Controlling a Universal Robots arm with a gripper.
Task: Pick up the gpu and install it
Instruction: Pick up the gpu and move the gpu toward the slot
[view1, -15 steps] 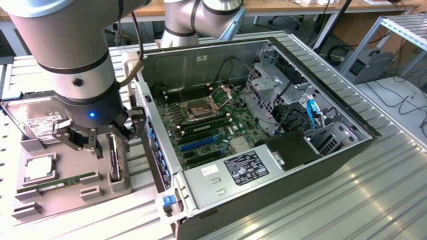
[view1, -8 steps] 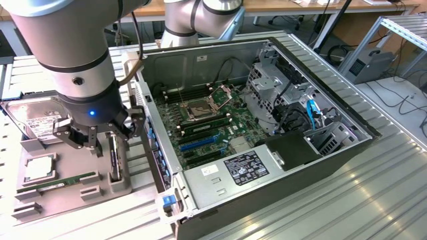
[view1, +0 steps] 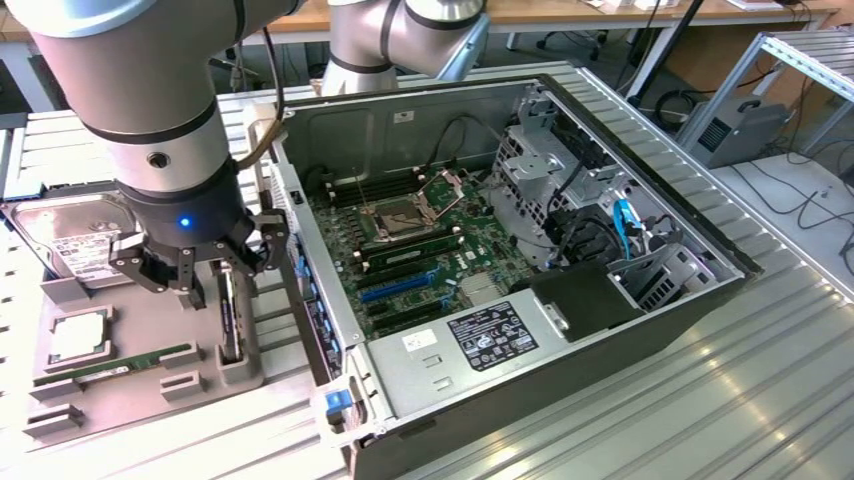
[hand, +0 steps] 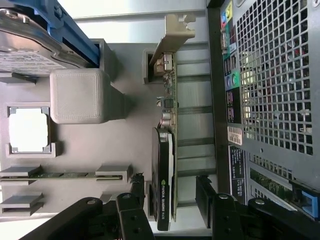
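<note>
the gpu stands on edge in the grey tray at nine o'clock of the computer case, the gripper wide open astride it, holding nothing; it looks light, stiff and fragile, best pinched across its black fan block.

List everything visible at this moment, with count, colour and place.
computer case: one, black, open, green motherboard exposed.
tray: one, grey, to the exterior view's left of the computer case.
gpu: one, green board with black fan block, on edge in the tray.
hard drive: one, silver with white label, on the tray.
CPU: one, silver, in a tray pocket.
RAM stick: one, green, in a tray slot.
gripper: one, black, open, fingers astride the gpu.
</note>
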